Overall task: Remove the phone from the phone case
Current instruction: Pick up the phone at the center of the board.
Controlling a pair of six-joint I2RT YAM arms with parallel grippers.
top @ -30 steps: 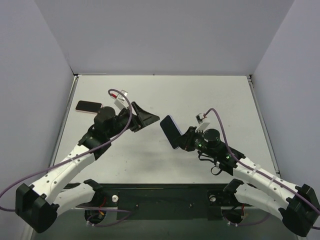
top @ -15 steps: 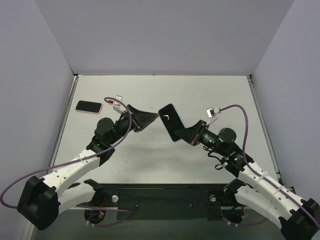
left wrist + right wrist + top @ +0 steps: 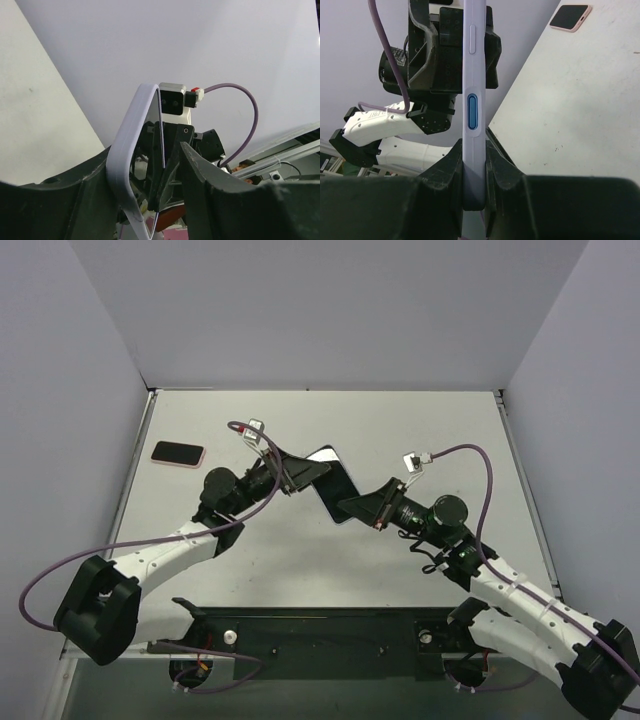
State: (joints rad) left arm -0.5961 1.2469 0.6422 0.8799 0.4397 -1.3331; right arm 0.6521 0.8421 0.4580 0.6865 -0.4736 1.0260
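My right gripper holds the phone in its lavender phone case above the table's middle. In the right wrist view the case's side, with a blue button, stands upright, clamped between the two fingers of that gripper. My left gripper has reached the case's far end. In the left wrist view the case's rim bows away from a thin dark edge behind it. The left gripper straddles the case's end, jaws apart, with a slim gap at the right finger.
A second phone in a pink case lies flat at the table's back left, also seen as the pink phone in the right wrist view. Grey walls close in the table on three sides. Purple cables loop over both wrists.
The left arm swung right and brought its fingers around the case's far end, and its jaws narrowed. The right arm tipped the phone toward the left gripper, still shut on it.
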